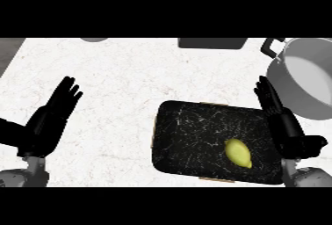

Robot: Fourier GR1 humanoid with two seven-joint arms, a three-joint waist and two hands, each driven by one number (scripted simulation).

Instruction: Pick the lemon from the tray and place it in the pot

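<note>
A yellow lemon (239, 153) lies on the right part of a black marbled tray (188, 136) on the white counter. A grey metal pot (304, 79) with a black handle stands at the upper right, partly cut off by the view's edge. My right hand (288, 127) is open with fingers straight, at the tray's right edge, just right of the lemon and below the pot. My left hand (48, 121) is open and resting at the left, far from the tray.
A dark grey object (213, 42) sits at the counter's far edge, and a small grey round thing (95, 39) shows at the top left. The counter's left edge (9, 57) runs along the upper left.
</note>
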